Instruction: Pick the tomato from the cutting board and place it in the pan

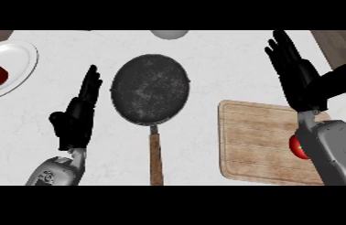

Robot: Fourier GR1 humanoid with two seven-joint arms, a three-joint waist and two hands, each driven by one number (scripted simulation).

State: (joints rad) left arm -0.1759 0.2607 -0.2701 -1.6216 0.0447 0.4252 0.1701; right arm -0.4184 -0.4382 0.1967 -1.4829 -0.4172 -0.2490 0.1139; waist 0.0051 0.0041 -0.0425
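A red tomato (pixel 296 147) lies on the wooden cutting board (pixel 260 141) at the right, mostly hidden behind my right forearm. The dark round pan (pixel 149 89) with a wooden handle sits in the middle of the counter, nothing in it. My right hand (pixel 294 73) is raised beyond the board's far right corner, fingers straight and open, holding nothing. My left hand (pixel 78 112) rests open to the left of the pan, fingers pointing up.
A white plate (pixel 24 59) with something red on it lies at the left edge. A grey round object (pixel 169 34) shows at the top edge above the pan. The counter's brown edge shows at the top right corner.
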